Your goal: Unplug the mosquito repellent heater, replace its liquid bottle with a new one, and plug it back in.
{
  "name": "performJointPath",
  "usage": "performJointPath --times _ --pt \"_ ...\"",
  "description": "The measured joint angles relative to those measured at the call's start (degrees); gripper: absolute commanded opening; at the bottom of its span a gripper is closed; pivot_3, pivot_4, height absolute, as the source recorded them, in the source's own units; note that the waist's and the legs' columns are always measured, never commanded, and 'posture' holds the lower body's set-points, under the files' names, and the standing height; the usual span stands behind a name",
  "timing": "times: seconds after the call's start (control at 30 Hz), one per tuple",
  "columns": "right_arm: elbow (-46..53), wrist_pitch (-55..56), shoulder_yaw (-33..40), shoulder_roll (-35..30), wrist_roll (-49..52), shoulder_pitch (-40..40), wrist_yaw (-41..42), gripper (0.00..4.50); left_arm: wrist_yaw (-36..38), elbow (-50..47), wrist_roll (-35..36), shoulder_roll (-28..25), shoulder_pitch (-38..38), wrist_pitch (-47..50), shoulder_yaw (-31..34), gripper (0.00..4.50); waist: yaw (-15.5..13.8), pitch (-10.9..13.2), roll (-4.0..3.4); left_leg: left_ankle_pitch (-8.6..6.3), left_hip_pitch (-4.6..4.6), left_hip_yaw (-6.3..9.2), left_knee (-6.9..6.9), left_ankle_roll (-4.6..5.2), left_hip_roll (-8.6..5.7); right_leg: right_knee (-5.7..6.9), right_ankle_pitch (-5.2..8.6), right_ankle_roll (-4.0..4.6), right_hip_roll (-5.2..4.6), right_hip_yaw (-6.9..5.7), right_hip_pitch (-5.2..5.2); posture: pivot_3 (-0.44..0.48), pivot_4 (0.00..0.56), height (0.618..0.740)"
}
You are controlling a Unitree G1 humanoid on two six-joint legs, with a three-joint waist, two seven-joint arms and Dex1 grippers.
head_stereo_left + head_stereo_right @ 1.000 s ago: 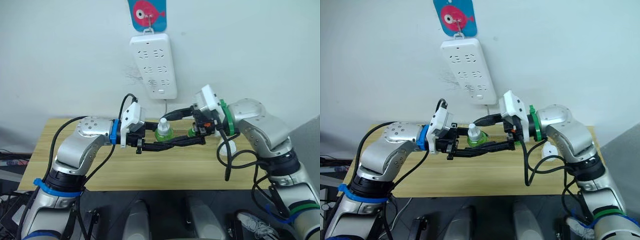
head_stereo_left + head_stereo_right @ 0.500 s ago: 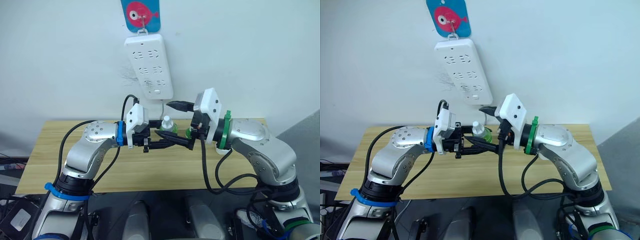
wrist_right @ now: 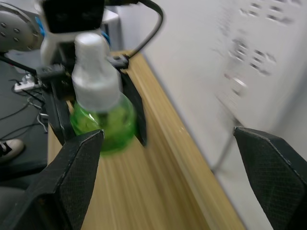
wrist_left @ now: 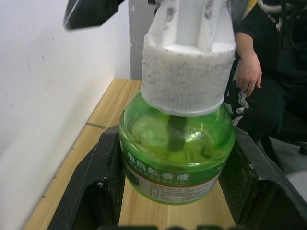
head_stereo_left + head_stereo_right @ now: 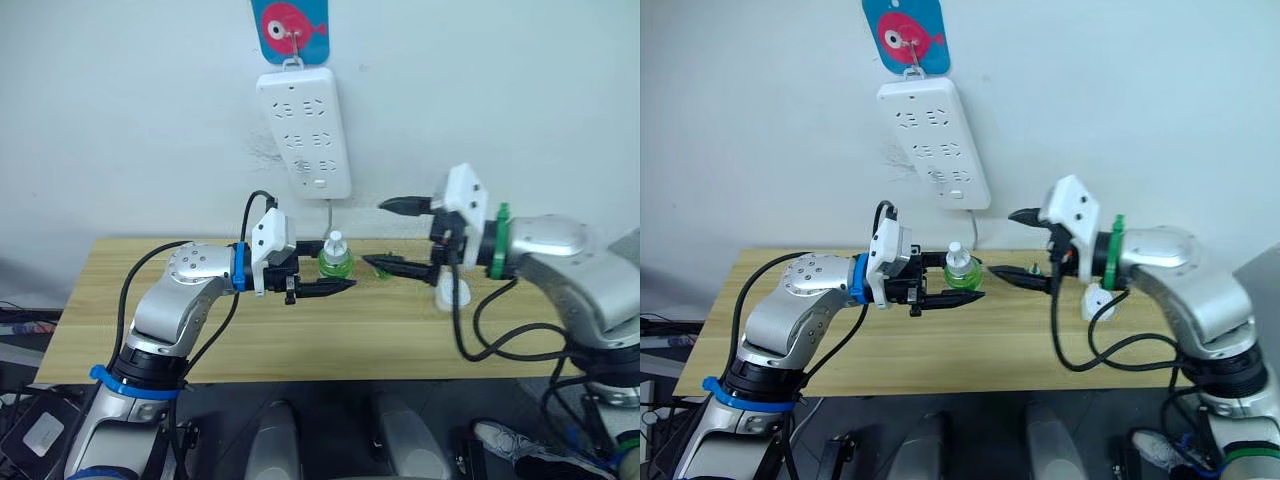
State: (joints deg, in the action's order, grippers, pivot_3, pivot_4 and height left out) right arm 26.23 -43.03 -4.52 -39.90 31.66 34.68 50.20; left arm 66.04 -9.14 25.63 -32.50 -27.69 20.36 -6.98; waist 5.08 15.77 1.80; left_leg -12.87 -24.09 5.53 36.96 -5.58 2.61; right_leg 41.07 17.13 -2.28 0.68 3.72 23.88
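Our left claw point(image 5: 335, 284) is clamped on the green liquid bottle point(image 5: 335, 262), one black finger on each side of the round body, low on its widest part. Our right claw point(image 5: 392, 236) stands spread wide and empty, just to the right of the bottle, its lower finger near the green glass without touching it. The bottle stands upright above the table point(image 5: 300, 340), its long axis vertical and its white cap point(image 4: 188, 72) pointing up, below the wall-hung power strip point(image 5: 304, 131). The white mosquito repellent heater point(image 5: 452, 291) rests on the table beside our right forearm, well to the right of the bottle; we cannot tell which way its face points.

To do this step well, we judge that we should keep the bottle vertical, hold a firm squeeze below its label line, and grip the cap squarely with our right claw and twist it off before the heater goes on.
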Motion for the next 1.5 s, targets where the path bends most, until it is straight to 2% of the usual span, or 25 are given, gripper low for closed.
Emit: performJointPath --times 0.1,0.2,0.47,0.63,0.8,0.9,1.07,1.13,1.27,1.5 --pt "1.4 -1.6 -0.1 1.7 2.7 -0.1 0.3 4.5 0.3 0.2 0.0 0.0 0.0 -0.8 0.0 2.34 0.6 0.0 0.0 0.0 0.08 -0.03 -0.04 0.0 0.06 0.05 0.0 0.0 0.05 0.04 0.0 -0.122 0.209 0.74" --pt "3.1 -2.5 -2.1 6.6 3.3 0.7 -3.0 4.5 0.5 0.4 -0.1 0.1 0.0 -1.0 0.0 2.34 0.9 0.0 0.0 0.0 0.08 -0.01 -0.02 0.0 0.06 0.05 0.0 0.0 0.05 0.04 -0.04 -0.122 0.208 0.74" --pt "-0.7 -1.0 -7.7 15.1 -1.4 5.7 -9.2 4.5 0.9 0.5 -0.3 0.1 -0.1 -1.8 -0.3 2.34 1.0 0.0 0.0 0.01 0.07 0.05 -0.01 -0.01 0.01 0.0 0.0 0.0 0.0 -0.02 -0.09 -0.12 0.204 0.74" --pt "-1.9 0.0 -7.8 11.8 -2.6 6.0 -7.4 4.5 0.8 0.6 -0.8 0.1 -0.1 -1.8 -0.5 2.34 0.7 0.0 -0.01 0.0 0.05 0.05 -0.02 -0.01 -0.01 -0.06 0.0 0.0 -0.02 -0.04 -0.1 -0.119 0.204 0.74" --pt "-0.9 -0.5 -6.3 5.1 -1.2 3.7 -3.4 4.5 0.8 0.7 -0.9 0.1 -0.1 -1.8 -0.5 2.34 0.4 0.0 0.0 0.0 0.07 0.06 -0.01 0.0 -0.01 -0.05 0.0 0.0 -0.01 -0.04 -0.12 -0.119 0.203 0.74" --pt "-1.0 -1.3 -3.1 0.4 -0.8 2.2 -1.4 4.5 0.9 0.7 -0.9 0.0 0.0 -1.8 -0.4 2.34 0.0 0.0 0.0 0.0 0.07 0.06 -0.01 0.0 -0.02 -0.06 0.0 0.0 -0.01 -0.04 -0.13 -0.12 0.204 0.74" --pt "0.1 -3.1 -0.5 -3.6 3.4 1.7 2.9 4.5 0.9 0.6 -0.9 -0.1 0.0 -1.8 -0.4 2.34 0.1 0.0 0.0 0.0 0.12 0.0 -0.02 0.0 0.0 -0.05 0.0 0.0 0.0 0.0 -0.13 -0.122 0.202 0.74" --pt "1.7 -4.3 -0.2 -3.5 5.9 1.9 3.7 4.5 0.9 0.6 -0.9 -0.1 0.0 -1.8 -0.4 2.34 0.1 0.0 0.0 0.0 0.12 0.01 -0.02 0.0 0.0 -0.05 0.0 0.0 0.01 0.0 -0.13 -0.122 0.2 0.74" --pt "2.9 -6.8 -0.3 0.8 9.1 4.1 1.7 4.5 1.0 0.6 -1.0 -0.2 0.0 -1.8 -0.5 2.34 0.1 0.0 0.0 0.0 0.12 0.01 -0.01 0.0 0.0 -0.04 0.0 0.0 0.01 0.0 -0.14 -0.122 0.2 0.74" --pt "0.7 -7.5 -5.9 8.4 7.5 8.1 -3.0 4.5 0.9 0.5 -1.1 -0.3 -0.2 -1.5 -1.2 2.34 0.0 0.0 0.0 0.0 0.09 0.05 -0.01 -0.01 -0.01 -0.07 0.0 0.0 -0.01 -0.04 -0.15 -0.107 0.201 0.74"
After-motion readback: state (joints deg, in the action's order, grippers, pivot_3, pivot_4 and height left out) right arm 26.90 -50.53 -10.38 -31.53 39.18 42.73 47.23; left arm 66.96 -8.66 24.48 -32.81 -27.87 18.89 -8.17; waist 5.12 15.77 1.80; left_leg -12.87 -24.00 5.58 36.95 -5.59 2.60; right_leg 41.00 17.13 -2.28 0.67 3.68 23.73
